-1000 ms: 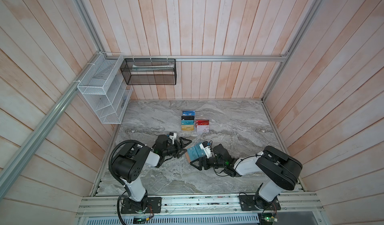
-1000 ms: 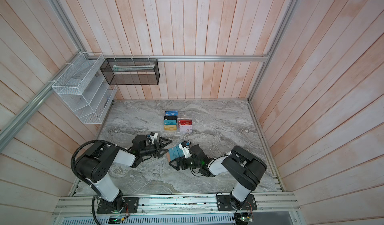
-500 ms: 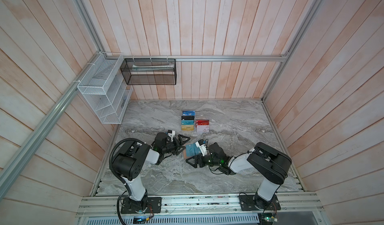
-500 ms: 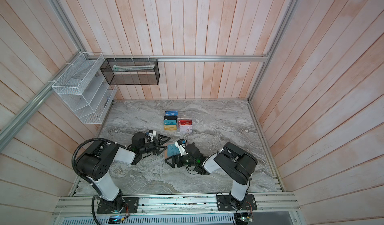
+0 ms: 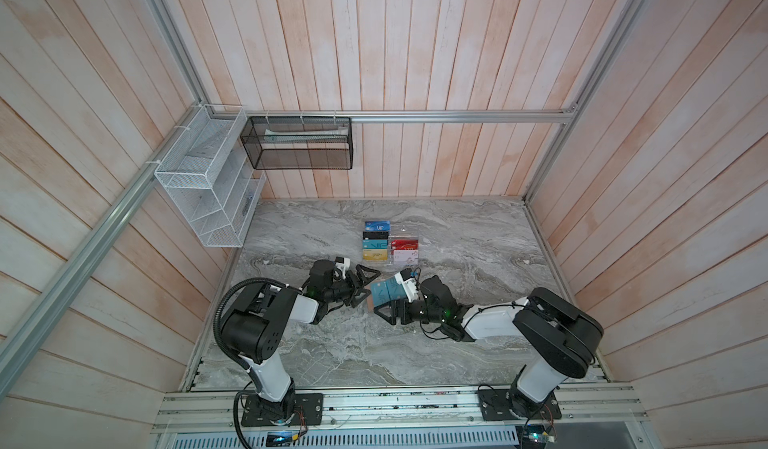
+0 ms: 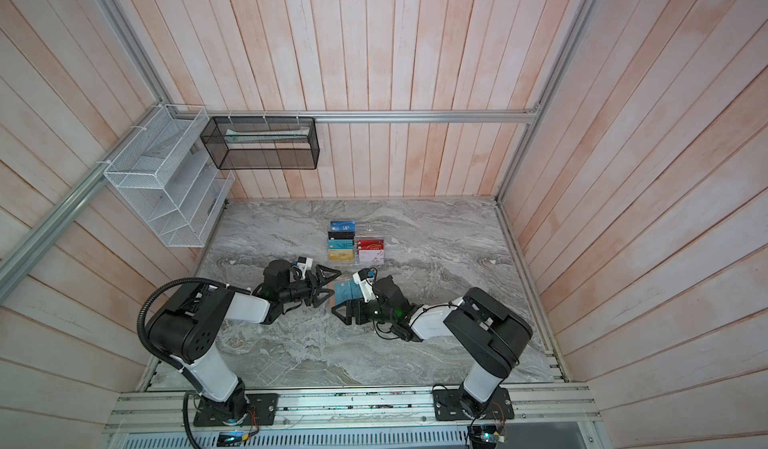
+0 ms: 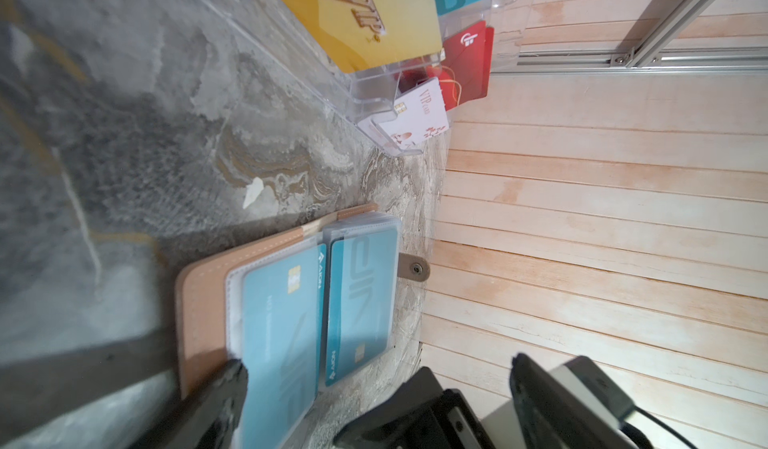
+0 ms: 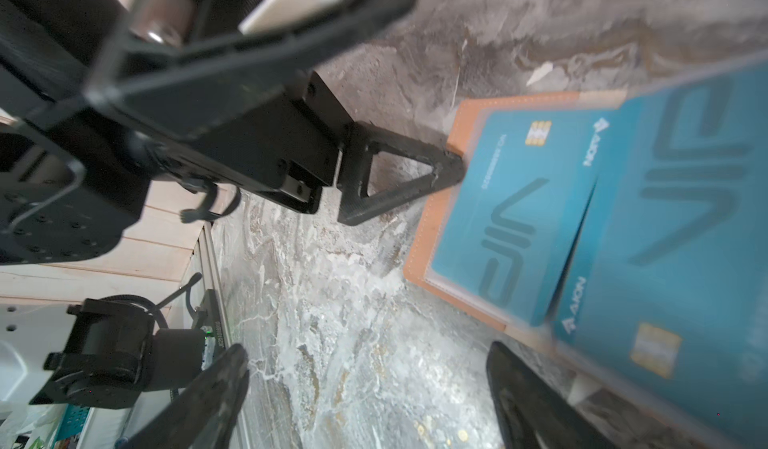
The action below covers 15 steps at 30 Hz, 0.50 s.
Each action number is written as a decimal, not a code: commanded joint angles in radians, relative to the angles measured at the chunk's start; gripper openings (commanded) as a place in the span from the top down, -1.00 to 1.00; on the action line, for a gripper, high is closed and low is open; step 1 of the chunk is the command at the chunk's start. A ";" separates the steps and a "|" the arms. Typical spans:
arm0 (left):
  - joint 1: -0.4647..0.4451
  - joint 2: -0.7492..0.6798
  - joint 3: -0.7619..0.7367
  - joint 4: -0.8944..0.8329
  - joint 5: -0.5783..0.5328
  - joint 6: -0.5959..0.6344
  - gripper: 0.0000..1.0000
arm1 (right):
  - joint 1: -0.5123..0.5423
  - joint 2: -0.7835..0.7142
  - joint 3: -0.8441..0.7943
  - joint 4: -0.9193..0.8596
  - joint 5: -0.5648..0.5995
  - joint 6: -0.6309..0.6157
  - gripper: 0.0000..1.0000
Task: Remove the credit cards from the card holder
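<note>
1. Tan card holder (image 5: 384,295) lies open mid marble surface (image 5: 457,239), spine running roughly front edge to back, two teal credit cards (image 7: 282,322) sleeved side by side.
2. Left gripper (image 5: 372,288): released, one fingertip (image 7: 232,384) touching the left cover edge; nearer arm, I'd say.
3. Right gripper (image 8: 365,355): released, empty, at holder's right side.

I count one card holder (image 7: 201,301), two teal credit cards (image 7: 278,322) showing in its open sleeves, one clear acrylic stand (image 7: 307,77) bearing what looks like six cards (image 5: 376,255), though the red tier may hide another, plus one white wire basket (image 5: 208,185) and one black wire basket (image 5: 297,143) on the walls.
</note>
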 commanded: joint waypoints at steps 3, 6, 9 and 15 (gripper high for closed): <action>0.006 0.001 0.019 -0.002 0.014 0.017 -1.00 | 0.009 -0.041 0.001 -0.111 0.156 0.105 -0.79; 0.007 0.025 0.016 0.020 0.017 0.011 -1.00 | 0.008 0.012 0.037 -0.119 0.176 0.124 -0.76; 0.010 0.046 0.005 0.044 0.024 0.000 -1.00 | 0.007 0.063 0.069 -0.107 0.169 0.128 -0.74; 0.015 0.063 -0.016 0.065 0.025 0.000 -1.00 | -0.007 0.098 0.094 -0.094 0.181 0.136 -0.66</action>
